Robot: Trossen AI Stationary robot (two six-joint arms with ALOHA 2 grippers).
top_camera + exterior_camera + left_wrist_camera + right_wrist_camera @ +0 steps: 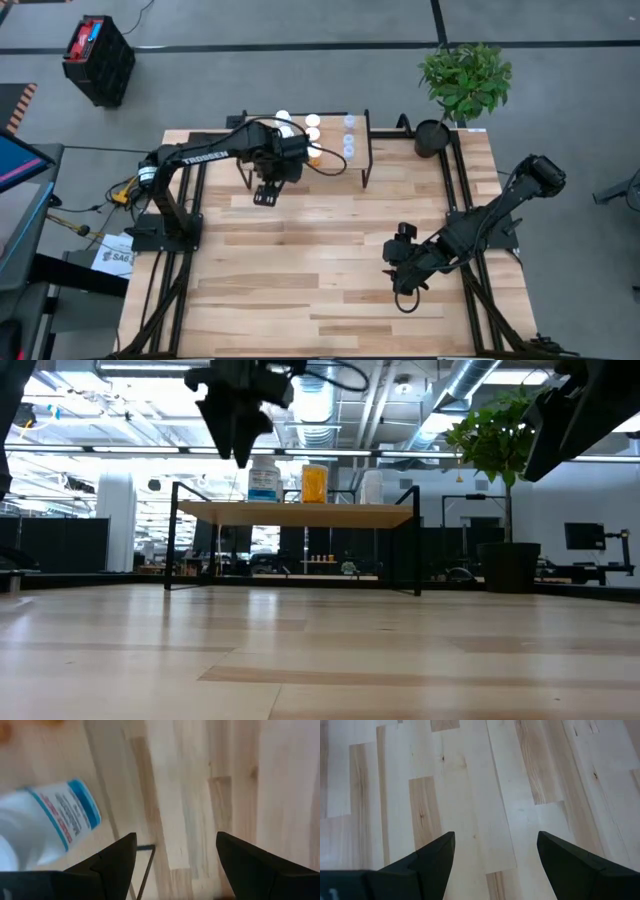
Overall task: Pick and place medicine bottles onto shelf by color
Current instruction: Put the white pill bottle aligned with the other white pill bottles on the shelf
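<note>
The low shelf (355,150) with a light wood top and thin black metal legs stands at the far edge of the big wooden table (300,280). The tiny round medicine bottles (313,121) sit on top of it in rows. In the low view a white bottle with a blue label (264,479), an orange bottle (314,484) and a pale bottle (372,487) stand upright on the shelf.

The left gripper (265,195) hangs in the air just near the shelf's left end. Its two dark fingers (112,862) are wide apart and hold nothing. A white bottle shows close by in the left wrist view.

The right gripper (398,258) waits over the bare table, on the right and nearer side. Its fingers (432,857) are apart too, with nothing between them.
</note>
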